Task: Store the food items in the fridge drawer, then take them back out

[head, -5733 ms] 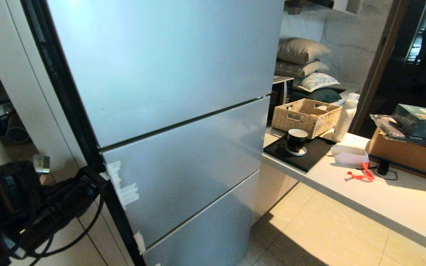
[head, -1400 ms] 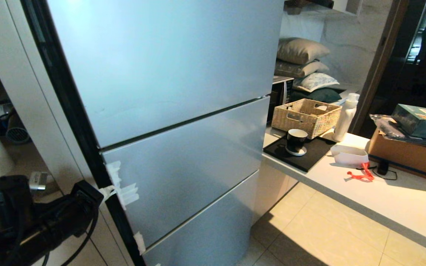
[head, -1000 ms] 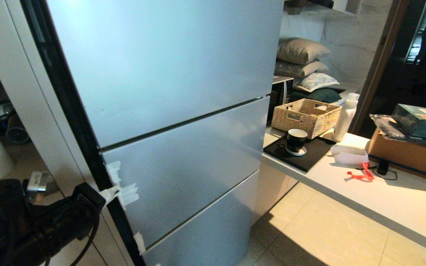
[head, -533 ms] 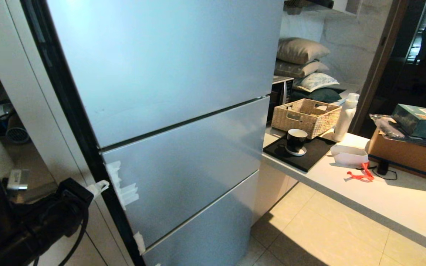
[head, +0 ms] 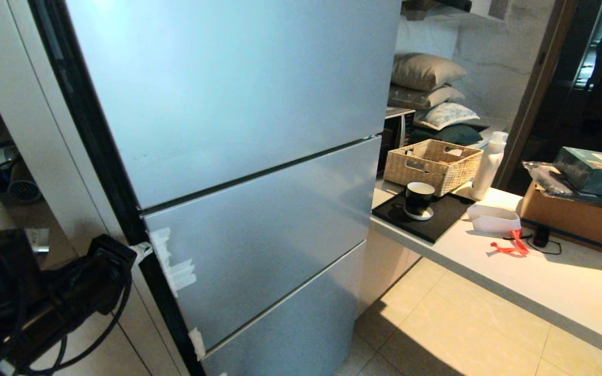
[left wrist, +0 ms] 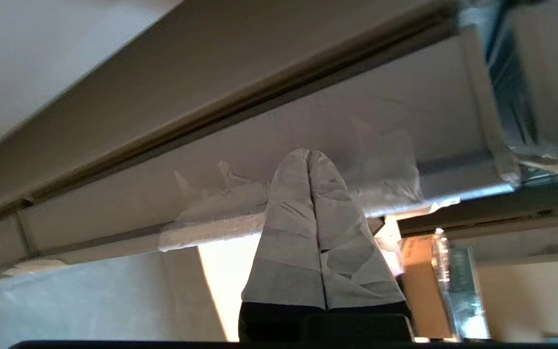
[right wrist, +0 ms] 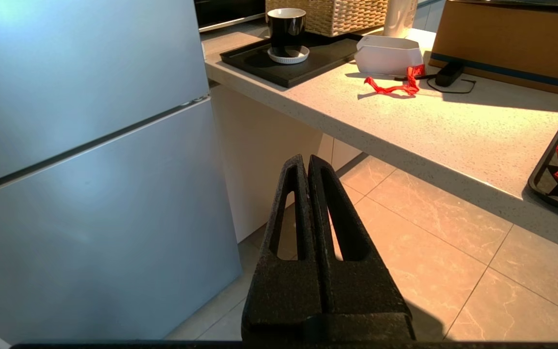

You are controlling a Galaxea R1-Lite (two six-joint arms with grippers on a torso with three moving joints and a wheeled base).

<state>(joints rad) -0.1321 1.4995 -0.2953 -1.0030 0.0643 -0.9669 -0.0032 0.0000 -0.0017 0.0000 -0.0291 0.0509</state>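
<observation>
Silver-blue fridge panels (head: 228, 130) fill most of the head view, three smooth fronts stacked and all closed, so neither the fridge drawer nor any red fruit shows anywhere. At the fridge's left edge sits the left gripper (head: 141, 250), its white tip against the taped corner of the middle panel. Only the left wrist view shows that its tape-wrapped fingers (left wrist: 288, 213) are pressed together, their tips at a strip of crumpled white tape (left wrist: 221, 218) on the panel's edge. Black, rough-textured, the right gripper (right wrist: 308, 167) appears only in its own wrist view, also closed and holding nothing, hanging over the beige floor tiles (right wrist: 405, 203). On the speckled tabletop (head: 541, 292) stand a woven basket (head: 433, 164), a black cup (head: 418, 198) on a black tray (head: 426, 214) and a cardboard box (head: 575, 219). No writing is legible.
</observation>
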